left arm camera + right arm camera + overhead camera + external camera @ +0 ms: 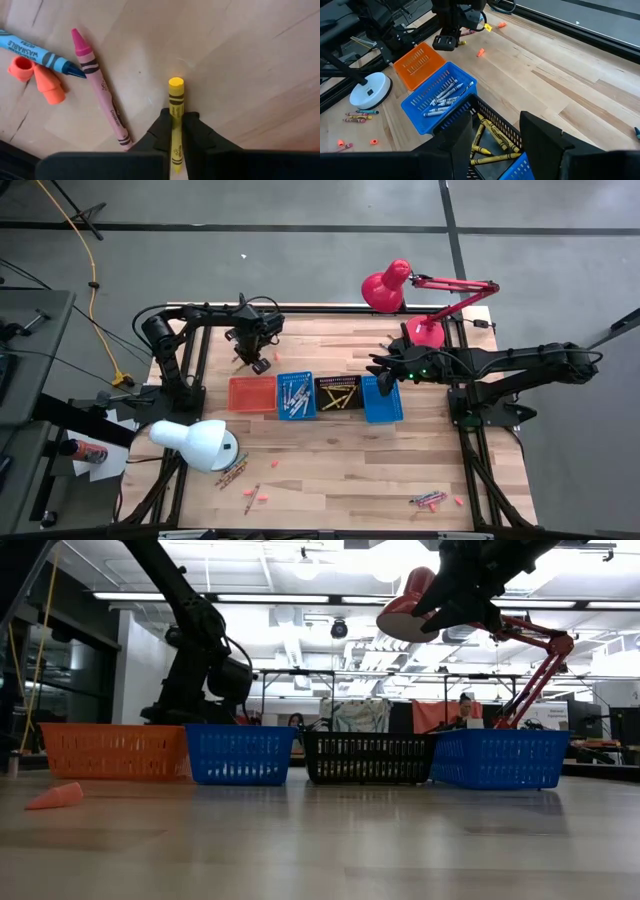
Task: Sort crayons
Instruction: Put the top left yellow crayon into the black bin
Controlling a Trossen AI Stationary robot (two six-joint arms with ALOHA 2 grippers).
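Left gripper (176, 131): jaws closed on yellow crayon (175, 107), lower centre of frame, on the wooden table (240, 60). Lift straight; the waxy, paper-wrapped cylinder may slip or pivot. Pink crayon (100, 90) lies beside it, upper left. Right gripper (495, 135): jaws apart, empty, over black mesh basket (502, 120) of yellow crayons.

Right gripper (495, 135) fingers spread over the black basket (507, 122) of yellow crayons (492, 137); beside it a blue basket (420, 117) (grey crayons (442, 97)), then an orange basket (417, 62)
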